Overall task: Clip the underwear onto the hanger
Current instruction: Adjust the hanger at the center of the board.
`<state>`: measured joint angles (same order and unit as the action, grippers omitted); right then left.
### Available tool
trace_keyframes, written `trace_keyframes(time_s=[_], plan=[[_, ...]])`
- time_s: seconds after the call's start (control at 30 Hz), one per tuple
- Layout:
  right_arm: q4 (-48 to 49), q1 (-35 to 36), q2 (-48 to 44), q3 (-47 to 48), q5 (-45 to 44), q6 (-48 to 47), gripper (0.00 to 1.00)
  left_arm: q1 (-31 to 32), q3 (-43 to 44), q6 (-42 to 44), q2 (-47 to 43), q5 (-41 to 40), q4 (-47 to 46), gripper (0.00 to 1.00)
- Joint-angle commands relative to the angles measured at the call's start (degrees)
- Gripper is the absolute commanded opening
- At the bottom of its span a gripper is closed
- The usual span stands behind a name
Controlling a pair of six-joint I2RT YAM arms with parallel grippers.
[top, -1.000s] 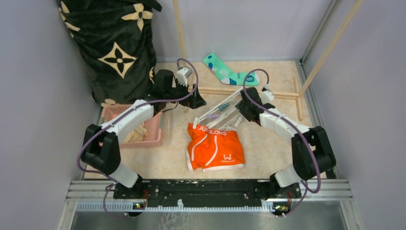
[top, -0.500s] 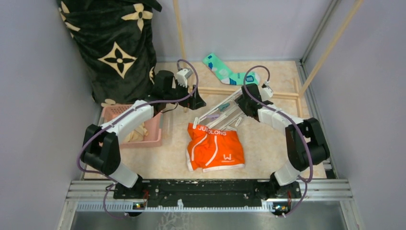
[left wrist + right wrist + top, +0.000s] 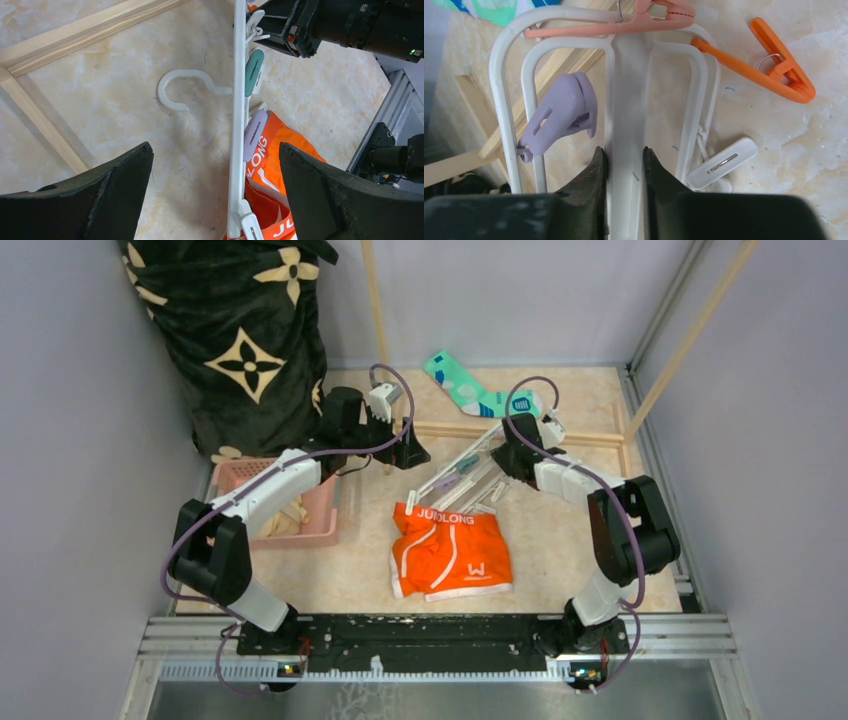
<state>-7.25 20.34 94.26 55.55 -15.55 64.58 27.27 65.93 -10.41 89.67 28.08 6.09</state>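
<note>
The orange underwear (image 3: 450, 550) lies in the middle of the floor, its waistband clipped to the hanger's near end (image 3: 265, 200). The white hanger (image 3: 465, 470) slants above it, tilted on edge. Its hook (image 3: 182, 90) rests on the floor in the left wrist view. My right gripper (image 3: 512, 462) is shut on the hanger's centre bar (image 3: 626, 125). Lilac, pink, orange and white clothespins hang round the frame. My left gripper (image 3: 412, 452) is open and empty, held above the hook end, its fingers (image 3: 90, 200) wide apart.
A teal sock (image 3: 470, 390) lies at the back. A wooden rack base (image 3: 520, 432) runs across the floor behind the hanger, with poles rising at the back. A pink basket (image 3: 325, 510) with cream cloth stands left. A dark flowered blanket (image 3: 240, 340) fills the back left.
My right gripper has closed on the hanger, shifted its near end slightly to the front and tilted it more on edge. The underwear's waistband has shifted with it. My left arm has not moved.
</note>
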Motion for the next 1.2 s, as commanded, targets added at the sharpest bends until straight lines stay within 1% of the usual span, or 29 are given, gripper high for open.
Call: trace_keyframes(time_s=[0.0, 0.03, 0.13, 0.2, 0.4, 0.43, 0.57, 0.7, 0.8, 0.87, 0.93, 1.1, 1.17], plan=[[7.25, -0.82, -2.59, -2.28, 0.53, 0.08, 0.02, 0.16, 0.04, 0.63, -1.86, 0.9, 0.12, 1.0], [9.74, -1.15, -3.19, -3.79, 1.65, 0.61, 0.0, 0.08, 0.07, 0.51, -1.94, 0.79, 0.03, 1.0], [19.87, -1.99, -5.24, -9.68, 4.93, 2.48, 0.0, 0.12, 0.01, -0.35, -1.96, 1.0, -0.2, 1.0], [26.09, -2.06, -6.76, -13.31, 5.29, 3.57, 0.0, 0.11, 0.07, -1.22, -1.89, 1.67, -0.31, 1.0], [50.65, -2.61, -9.41, -24.4, 7.34, 5.21, 0.0, 0.07, -0.66, -4.52, -2.25, 3.0, -2.28, 1.0], [56.5, -2.71, -9.12, -25.98, 7.9, 5.19, 0.0, 0.07, -0.83, -5.36, -2.42, 3.45, -2.72, 1.0], [72.87, -3.08, -5.84, -30.94, 10.26, 5.99, 0.0, 0.17, -1.02, -7.64, -2.0, 5.06, -4.55, 1.0], [87.93, -3.2, -2.24, -33.9, 12.25, 5.05, 0.0, 0.16, -0.85, -5.7, -0.73, 5.25, -3.86, 1.0], [93.39, -3.2, -1.27, -35.17, 12.9, 4.28, 0.0, 0.18, -0.13, -2.73, 0.37, 4.2, -0.4, 0.99], [96.41, -3.28, -0.86, -35.8, 12.83, 4.06, 0.0, 0.21, -0.39, -2.22, 0.08, 3.43, 0.79, 0.98], [98.36, -3.33, -0.57, -36.35, 12.6, 4.33, 0.0, 0.16, -2.14, -3.22, -0.97, 3.31, -1.19, 0.99], [99.38, -3.57, -0.84, -36.18, 13.4, 5.42, 0.0, 0.09, -7.83, -6.67, -2.47, 1.17, -8.84, 0.99], [99.04, -3.58, -1.45, -36.2, 13.69, 5.51, 0.0, -0.3, -9.34, -8.34, -2.0, 3.04, -13.89, 0.99]])
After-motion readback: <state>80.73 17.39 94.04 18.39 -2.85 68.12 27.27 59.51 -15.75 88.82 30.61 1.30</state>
